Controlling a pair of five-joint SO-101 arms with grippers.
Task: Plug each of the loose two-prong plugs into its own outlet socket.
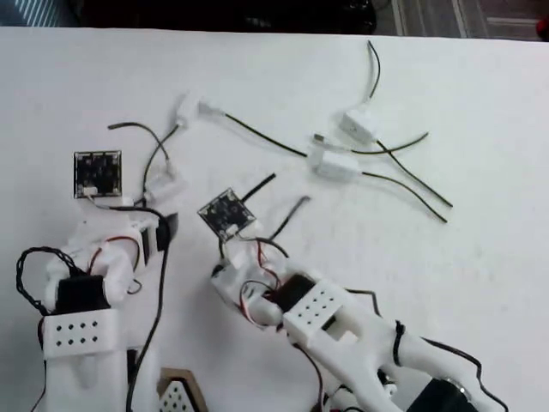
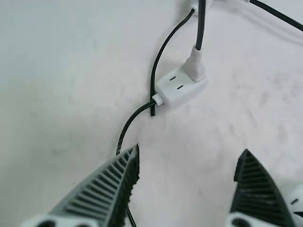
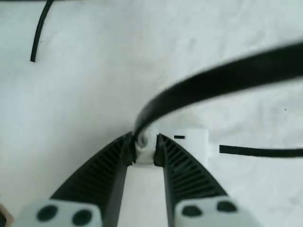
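Plug pinched in right gripper; socket alongside

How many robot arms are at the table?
2. The left arm is at the high view's lower left; the right arm, beside it toward the middle, holds a white plug. None seems hidden.

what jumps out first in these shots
The right gripper is shut on a white plug, its black cord arcing away, right beside a white outlet socket. The left gripper hangs open above a second socket that already has a seated plug in one end.
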